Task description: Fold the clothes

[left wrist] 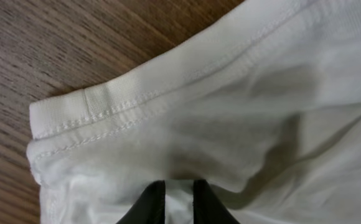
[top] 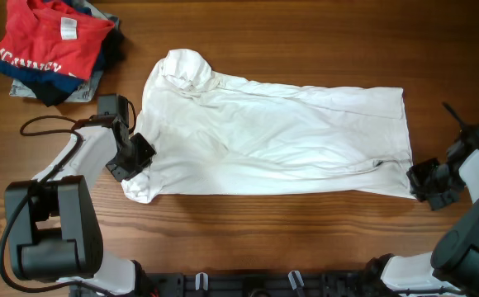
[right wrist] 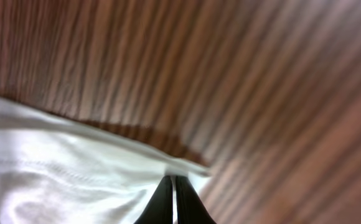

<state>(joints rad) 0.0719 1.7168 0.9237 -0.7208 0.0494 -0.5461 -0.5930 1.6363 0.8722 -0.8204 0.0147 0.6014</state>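
Shirt (top: 281,136) pinched in left end effector (left wrist: 179,190), right end effector (right wrist: 173,186); right view blurred, grasps cropped.

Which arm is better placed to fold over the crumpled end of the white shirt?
Left, I think. The left gripper pinches the shirt near that crumpled end; the right gripper holds the far opposite corner.

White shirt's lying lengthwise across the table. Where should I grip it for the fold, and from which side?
Take the white shirt by its near edge from the robot's side: sleeve hem on the left, bottom corner on the right. It lies flat, so only edges give purchase; left gripper and right gripper pinch there.
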